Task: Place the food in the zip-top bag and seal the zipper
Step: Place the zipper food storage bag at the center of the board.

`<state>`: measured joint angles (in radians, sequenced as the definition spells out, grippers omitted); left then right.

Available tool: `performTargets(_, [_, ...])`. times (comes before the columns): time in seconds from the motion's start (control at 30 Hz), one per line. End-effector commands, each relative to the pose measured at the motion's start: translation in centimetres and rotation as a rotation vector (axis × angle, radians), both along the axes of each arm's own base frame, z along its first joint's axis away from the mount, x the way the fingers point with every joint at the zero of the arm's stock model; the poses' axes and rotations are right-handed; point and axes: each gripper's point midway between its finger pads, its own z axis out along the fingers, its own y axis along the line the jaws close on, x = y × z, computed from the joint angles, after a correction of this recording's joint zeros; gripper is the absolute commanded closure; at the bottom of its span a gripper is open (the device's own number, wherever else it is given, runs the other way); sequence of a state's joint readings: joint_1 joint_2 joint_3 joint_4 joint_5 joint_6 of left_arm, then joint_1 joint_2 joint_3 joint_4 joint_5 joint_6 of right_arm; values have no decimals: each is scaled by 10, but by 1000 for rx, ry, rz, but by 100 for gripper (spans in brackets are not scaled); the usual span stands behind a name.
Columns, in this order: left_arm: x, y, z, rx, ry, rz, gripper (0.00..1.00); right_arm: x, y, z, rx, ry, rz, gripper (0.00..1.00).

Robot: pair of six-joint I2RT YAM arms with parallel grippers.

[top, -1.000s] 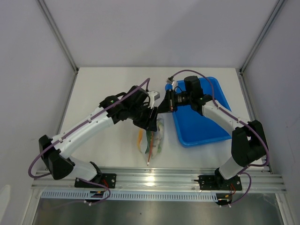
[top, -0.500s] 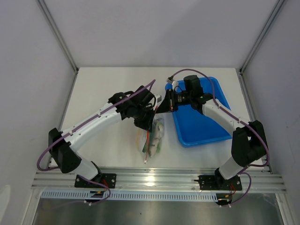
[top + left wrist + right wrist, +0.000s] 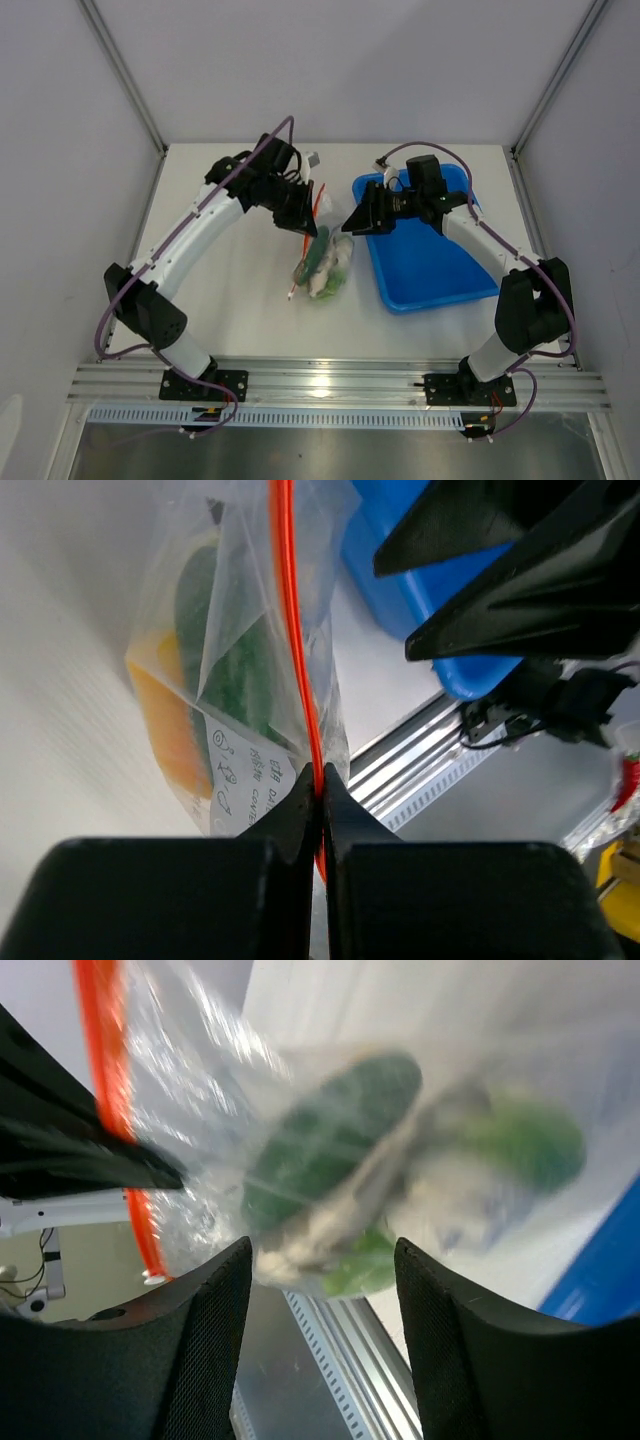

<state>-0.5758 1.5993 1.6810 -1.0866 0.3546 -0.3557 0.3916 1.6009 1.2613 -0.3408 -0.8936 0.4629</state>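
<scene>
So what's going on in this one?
The left gripper is shut on the thin orange-red zipper strip of the crinkly clear zip-top bag. The toy foods, green, yellow-orange and pale pieces, are already inside the bag. The right gripper is open beside the bag, by the blue plastic tray, gripping nothing. Whether the zipper is sealed along its whole length cannot be told.

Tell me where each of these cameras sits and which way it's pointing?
Top external: fixed overhead behind the robot, looking down on the table; the left arm and right arm show, plus the zip-top bag and blue tray.
Left wrist: on the left arm, looking along the left gripper, pinched shut on the zipper.
Right wrist: on the right arm, looking past the open right gripper at the food in the bag.
Shared: both wrist views show the orange zipper and green food.
</scene>
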Motion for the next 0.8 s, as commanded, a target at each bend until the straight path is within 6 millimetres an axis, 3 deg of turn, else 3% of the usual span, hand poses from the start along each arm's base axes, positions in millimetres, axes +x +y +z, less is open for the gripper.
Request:
performTargets(0.0, [31,-21,41,-171,-64,-38,100,5,-8,18,-15,-69,-23,38])
performTargets(0.07, [44,-29,58,-273,-56,-34,100,4,-9,16,-20,-57,-26,38])
performTargets(0.13, [64,-36,62,-341,-66,-22,99,4,-11,14,-25,-46,-33,37])
performTargets(0.17, [75,-31,64,-374,-50,12,99,4,-11,14,-24,-46,-33,37])
performTargets(0.23, [89,-22,47,-390,-1,52,99,3,-12,17,-21,-48,-33,37])
performTargets(0.33, [105,9,15,-387,50,145,99,0,-14,22,-19,-60,-34,37])
performTargets(0.47, [125,67,-20,-345,36,301,99,-4,-16,18,-24,-50,-27,37])
performTargets(0.5, [121,80,-41,-310,73,343,99,-6,-16,15,-25,-38,-26,37])
performTargets(0.77, [118,177,-88,-175,96,579,99,-8,-14,12,-12,-27,-16,36])
